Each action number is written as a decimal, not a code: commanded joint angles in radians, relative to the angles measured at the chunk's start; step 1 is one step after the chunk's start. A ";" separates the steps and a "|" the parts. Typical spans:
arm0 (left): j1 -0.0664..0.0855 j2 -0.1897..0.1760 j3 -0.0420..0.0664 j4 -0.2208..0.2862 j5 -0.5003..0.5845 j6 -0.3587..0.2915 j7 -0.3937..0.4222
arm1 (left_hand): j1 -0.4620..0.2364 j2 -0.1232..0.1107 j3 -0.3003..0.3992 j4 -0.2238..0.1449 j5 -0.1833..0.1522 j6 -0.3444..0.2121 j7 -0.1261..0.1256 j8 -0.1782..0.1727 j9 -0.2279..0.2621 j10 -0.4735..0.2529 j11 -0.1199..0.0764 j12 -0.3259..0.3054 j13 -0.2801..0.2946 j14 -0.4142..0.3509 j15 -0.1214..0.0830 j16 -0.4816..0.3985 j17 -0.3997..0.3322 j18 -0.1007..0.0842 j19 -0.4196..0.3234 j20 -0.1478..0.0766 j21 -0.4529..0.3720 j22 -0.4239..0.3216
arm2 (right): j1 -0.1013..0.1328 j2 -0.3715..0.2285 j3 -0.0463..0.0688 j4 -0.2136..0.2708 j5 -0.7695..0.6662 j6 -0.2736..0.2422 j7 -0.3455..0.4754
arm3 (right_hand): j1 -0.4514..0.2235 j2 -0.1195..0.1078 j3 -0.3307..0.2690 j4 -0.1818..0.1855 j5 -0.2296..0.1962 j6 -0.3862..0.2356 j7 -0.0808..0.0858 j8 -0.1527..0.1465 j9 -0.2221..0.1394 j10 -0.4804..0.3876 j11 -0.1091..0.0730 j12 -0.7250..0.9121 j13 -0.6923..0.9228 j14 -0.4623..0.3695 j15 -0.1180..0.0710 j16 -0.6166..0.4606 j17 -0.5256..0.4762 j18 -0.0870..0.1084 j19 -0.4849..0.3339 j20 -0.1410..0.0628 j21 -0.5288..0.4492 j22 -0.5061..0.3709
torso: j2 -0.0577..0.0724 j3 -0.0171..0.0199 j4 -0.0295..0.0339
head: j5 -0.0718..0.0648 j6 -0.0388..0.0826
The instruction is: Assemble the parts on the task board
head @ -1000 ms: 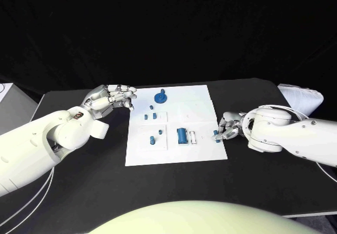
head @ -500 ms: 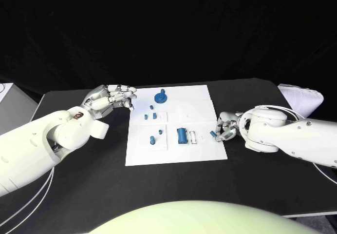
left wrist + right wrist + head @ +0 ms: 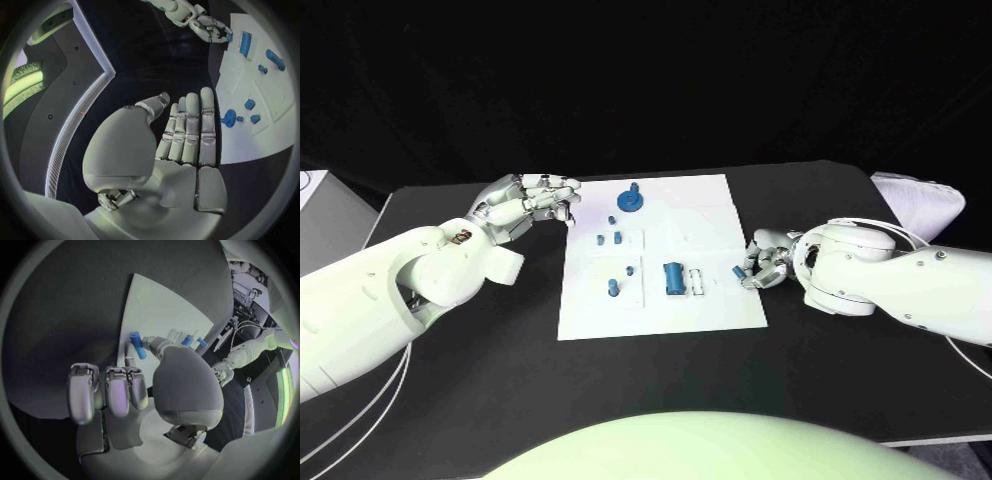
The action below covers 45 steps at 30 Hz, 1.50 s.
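Observation:
The white task board (image 3: 718,225) lies mid-table with several blue parts on it: a round knobbed part (image 3: 630,201) at the far end, small pieces (image 3: 607,239) below it, a short peg (image 3: 613,288), and a thick cylinder (image 3: 675,276). My right hand (image 3: 770,258) sits at the board's right edge. Its fingertips pinch a small blue peg (image 3: 738,272), which meets the thumb tip in the right wrist view (image 3: 137,345). My left hand (image 3: 524,205) hovers beside the board's far left corner, fingers straight and together (image 3: 187,125), holding nothing. The board (image 3: 275,115) and cylinder (image 3: 245,44) lie beyond it.
A white object (image 3: 923,198) lies at the table's far right edge. A pale box (image 3: 318,205) stands off the left side. Black tabletop lies bare in front of the board and on both sides.
My right hand has shifted slightly towards the board's far side, and the small blue peg moved with it. The left hand has stayed still.

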 commanded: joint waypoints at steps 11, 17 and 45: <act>-0.001 0.000 0.000 0.003 -0.001 0.020 0.003 | 0.006 0.006 0.000 0.006 0.003 -0.007 0.000 -0.004 0.001 -0.005 0.001 0.006 0.002 -0.005 -0.002 0.004 0.001 0.014 0.006 -0.002 -0.004 -0.002 | 0.045 0.016 0.000 0.057 0.278 -0.062 0.001 | -0.065 -0.021 0.099 -0.100 -0.031 0.012 -0.001 -0.001 0.014 0.107 0.006 0.003 0.264 0.086 0.004 0.000 0.188 -0.013 0.098 0.001 0.016 0.236 | 0.000 -0.0015 0.0013 | 0.003 0.000; -0.001 -0.001 0.000 0.006 -0.002 0.021 0.002 | 0.006 0.006 0.000 0.006 0.003 -0.007 0.000 -0.004 0.001 -0.005 0.001 0.006 0.002 -0.005 -0.002 0.004 0.001 0.014 0.006 -0.002 -0.004 -0.002 | 0.049 0.055 -0.001 0.046 0.332 -0.058 -0.003 | -0.073 -0.022 0.097 -0.098 -0.037 0.012 -0.001 -0.003 0.014 0.107 0.006 0.003 0.264 0.086 0.004 0.000 0.186 -0.013 0.098 0.001 0.015 0.236 | -0.001 -0.0040 0.0001 | -0.002 0.000; 0.000 -0.009 0.000 0.012 -0.002 0.025 -0.002 | 0.007 0.007 0.000 0.006 0.003 -0.009 0.001 -0.005 0.001 -0.007 0.002 0.006 0.003 -0.005 -0.001 0.004 0.002 0.014 0.007 -0.002 -0.005 -0.003 | 0.025 0.122 -0.008 -0.004 0.252 -0.064 -0.024 | -0.161 -0.024 0.036 -0.058 -0.073 0.025 -0.001 -0.016 0.028 0.107 0.007 0.003 0.264 0.084 0.005 -0.005 0.179 -0.011 0.098 0.002 0.008 0.234 | 0.000 0.0003 0.0004 | 0.009 0.000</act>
